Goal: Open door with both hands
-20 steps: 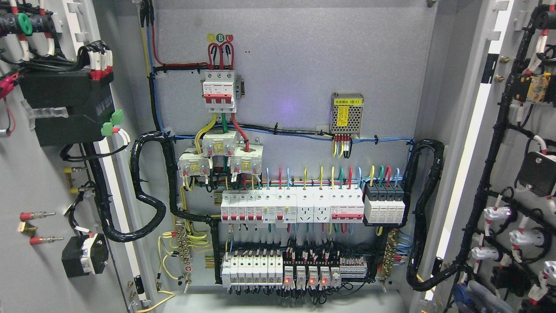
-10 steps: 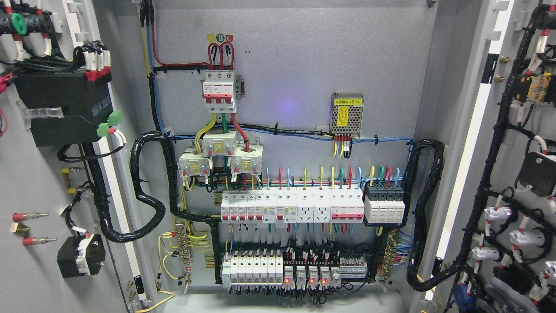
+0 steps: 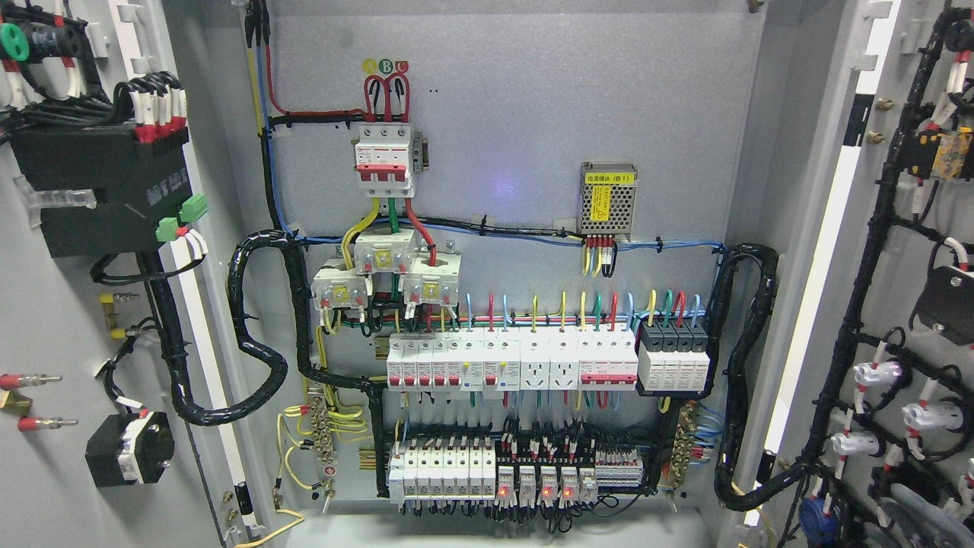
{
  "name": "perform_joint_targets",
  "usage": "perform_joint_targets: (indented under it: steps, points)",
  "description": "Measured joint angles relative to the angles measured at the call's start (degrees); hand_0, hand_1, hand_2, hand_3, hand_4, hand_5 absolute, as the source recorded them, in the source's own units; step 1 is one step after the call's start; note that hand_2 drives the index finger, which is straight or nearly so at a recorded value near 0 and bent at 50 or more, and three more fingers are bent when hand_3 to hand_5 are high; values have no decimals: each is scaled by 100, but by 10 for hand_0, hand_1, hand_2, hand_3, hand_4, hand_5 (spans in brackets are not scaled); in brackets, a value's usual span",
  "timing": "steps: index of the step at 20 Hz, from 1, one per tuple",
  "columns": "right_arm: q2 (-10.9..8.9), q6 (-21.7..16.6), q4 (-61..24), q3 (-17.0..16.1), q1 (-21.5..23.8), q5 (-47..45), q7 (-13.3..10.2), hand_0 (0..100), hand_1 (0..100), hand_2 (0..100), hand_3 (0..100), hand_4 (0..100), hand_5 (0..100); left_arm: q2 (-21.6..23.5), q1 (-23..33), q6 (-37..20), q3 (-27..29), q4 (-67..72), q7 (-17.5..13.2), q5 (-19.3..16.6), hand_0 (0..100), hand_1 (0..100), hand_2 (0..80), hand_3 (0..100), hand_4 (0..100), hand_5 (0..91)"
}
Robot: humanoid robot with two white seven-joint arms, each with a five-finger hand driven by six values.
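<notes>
we see both cabinet doors swung wide: left door [image 3: 46, 304] at the frame's left edge, right door [image 3: 898, 289] at the right, the breaker panel [image 3: 510, 365] in the middle. only part of one robot hand in view, so we cannot tell finger state. doors look stiff, heavy with wiring; we'd grip the bare outer edge, not the cables.

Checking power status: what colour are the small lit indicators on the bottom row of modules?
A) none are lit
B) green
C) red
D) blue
C: the indicators glow red along the bottom row inside the open cabinet.
</notes>
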Motion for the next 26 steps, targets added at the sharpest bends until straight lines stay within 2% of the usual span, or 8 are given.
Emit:
perform_joint_targets:
  steps: [17,26]
  points:
    - [-38,26,200,-200,23,-92,28,0,0,0,0,0,0,232,331,-1,545,109,38,1063,0,0,0,0,0,0]
    - [-19,26,246,-372,41,-141,-13,0,0,0,0,0,0,335,558,-1,1019,297,7,1601,0,0,0,0,0,0]
